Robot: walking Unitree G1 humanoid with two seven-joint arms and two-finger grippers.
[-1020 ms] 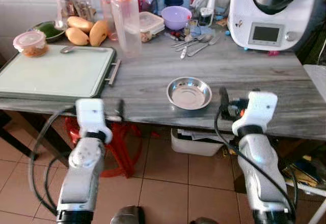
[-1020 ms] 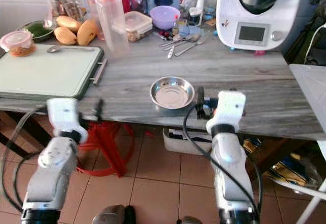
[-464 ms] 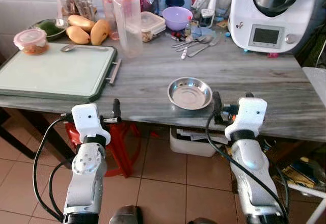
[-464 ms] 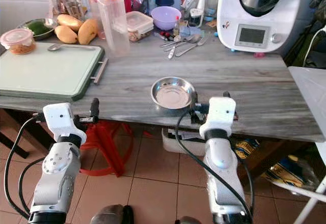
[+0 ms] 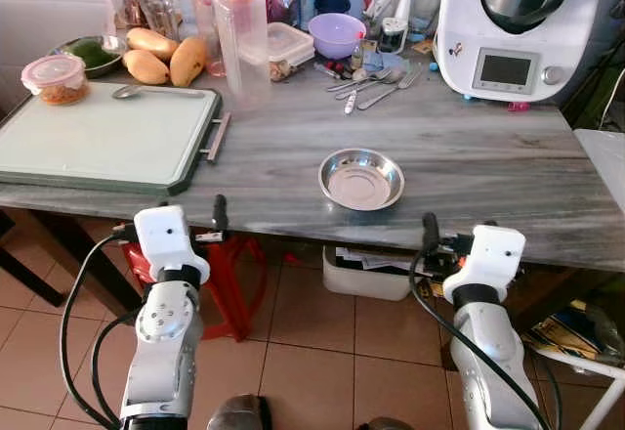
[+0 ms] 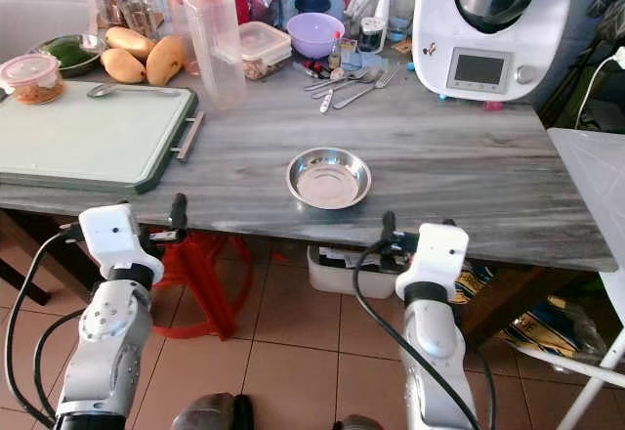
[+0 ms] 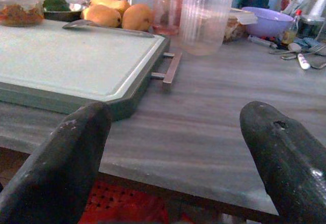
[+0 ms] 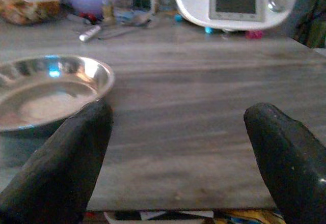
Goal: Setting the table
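Currently both end effectors are released, empty, and held just off the near edge of the grey wood-grain surface (image 5: 469, 147). Right end effector (image 8: 178, 158): fingers (image 8: 285, 158) spread wide, pointing across the surface. The stainless steel bowl (image 5: 361, 178) sits just ahead and toward the left finger side, upright and not touched. Farther ahead stands the white kitchen machine (image 5: 522, 20), at the back of the surface. Left end effector (image 7: 178, 158): fingers (image 7: 66, 163) also apart. The green-rimmed cutting board (image 5: 103, 139) lies ahead and to its left, with a spoon (image 5: 146, 91) on the far edge. Past the board are the mangoes (image 5: 161, 57), and on its far left corner is a lidded food container (image 5: 59, 80). Straight ahead of it is a clear bottle with an orange cap (image 5: 239, 34). Further right along the back are a purple bowl (image 5: 337, 34) and loose cutlery (image 5: 376, 83). A red stool (image 5: 234, 269) sits under the surface.
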